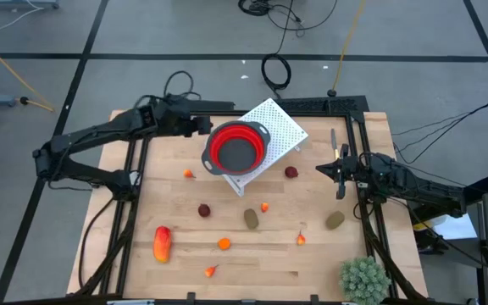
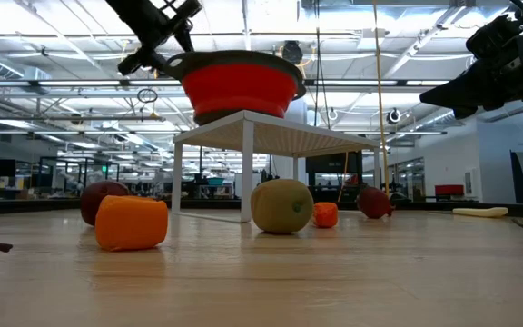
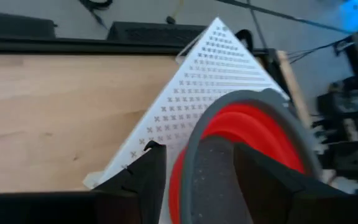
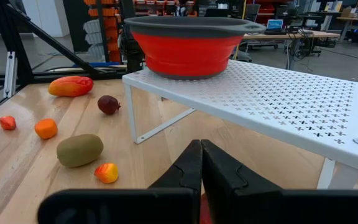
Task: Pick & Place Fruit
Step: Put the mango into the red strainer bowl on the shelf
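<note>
Fruit [image 1: 251, 219] scattered; left pincer [image 1: 203, 127] beside bowl [image 1: 236, 146].

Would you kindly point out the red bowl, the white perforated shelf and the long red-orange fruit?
red bowl [image 1: 236, 146], high view, grey inner bottom.
white perforated shelf [image 1: 283, 125], high view, bare top.
long red-orange fruit [image 1: 162, 243], high view, its middle.

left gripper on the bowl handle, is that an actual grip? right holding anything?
Left gripper straddles the red bowl's grey handle, fingers spread, no grip. Right gripper is shut, empty.

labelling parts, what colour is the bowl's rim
Grey, around a red bowl; clearest in the right wrist view.
</note>
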### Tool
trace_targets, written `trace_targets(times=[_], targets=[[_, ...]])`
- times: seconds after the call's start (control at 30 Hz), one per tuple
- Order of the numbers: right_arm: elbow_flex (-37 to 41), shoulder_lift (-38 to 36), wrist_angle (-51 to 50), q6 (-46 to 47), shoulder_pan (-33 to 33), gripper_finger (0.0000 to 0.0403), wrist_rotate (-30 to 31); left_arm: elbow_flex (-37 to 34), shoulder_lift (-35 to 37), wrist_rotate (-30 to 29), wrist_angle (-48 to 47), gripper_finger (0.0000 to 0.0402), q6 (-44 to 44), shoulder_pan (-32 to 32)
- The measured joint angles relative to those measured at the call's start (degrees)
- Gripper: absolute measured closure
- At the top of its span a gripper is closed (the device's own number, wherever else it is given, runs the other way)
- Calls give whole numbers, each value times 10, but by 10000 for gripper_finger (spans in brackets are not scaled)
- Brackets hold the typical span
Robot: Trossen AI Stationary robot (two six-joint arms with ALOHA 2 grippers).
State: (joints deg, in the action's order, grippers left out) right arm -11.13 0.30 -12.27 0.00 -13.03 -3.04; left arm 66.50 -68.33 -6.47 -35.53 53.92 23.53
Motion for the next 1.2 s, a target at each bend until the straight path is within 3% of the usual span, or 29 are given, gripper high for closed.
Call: trace_targets(times=[0.23, 0.4, 0.57, 1.0, 1.2], targets=[[0, 0, 0, 0, 0, 403, 0, 0, 68, 79, 7, 219, 30, -1], [0, 0, 0, 0, 0, 403, 0, 0, 113, 86, 37, 244, 50, -50], [0, 0, 0, 0, 0, 403, 0, 0, 140, 132, 46, 276, 81, -120], [0, 0, 0, 0, 0, 403, 0, 0, 110, 146, 42, 391, 246, -342], [0, 0, 0, 0, 0, 403, 0, 0, 72, 143, 41, 394, 306, -430]])
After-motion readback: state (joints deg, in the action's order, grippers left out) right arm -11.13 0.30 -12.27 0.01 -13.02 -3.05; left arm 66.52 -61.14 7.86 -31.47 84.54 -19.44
